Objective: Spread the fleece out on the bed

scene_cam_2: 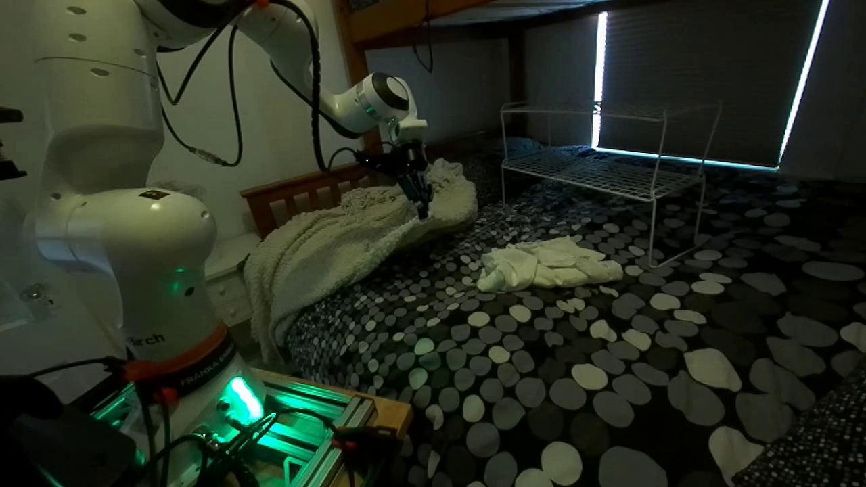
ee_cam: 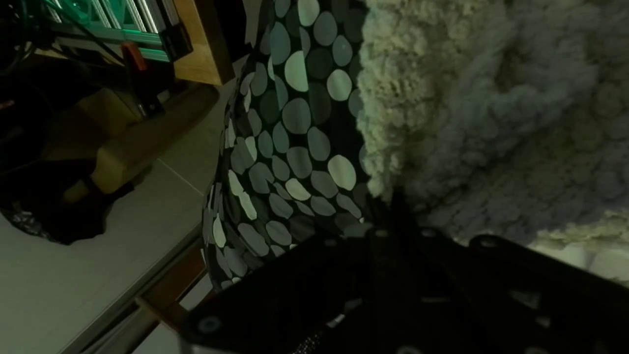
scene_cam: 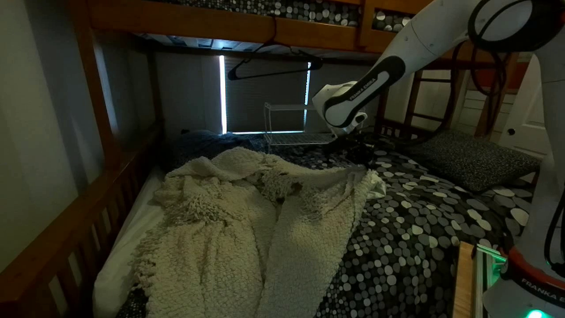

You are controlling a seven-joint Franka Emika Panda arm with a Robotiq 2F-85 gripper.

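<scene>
Cream fleece (scene_cam: 304, 247) lies rumpled across dot-patterned bed (scene_cam: 397, 247); fingers (ee_cam: 402, 216) clamped on its edge.

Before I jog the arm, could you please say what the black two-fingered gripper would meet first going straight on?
Pointing down, the gripper, apparently pinching the cream nubbly fleece blanket, would likely press into it first, then perhaps the black grey-dotted bedspread; depth is unclear.
</scene>
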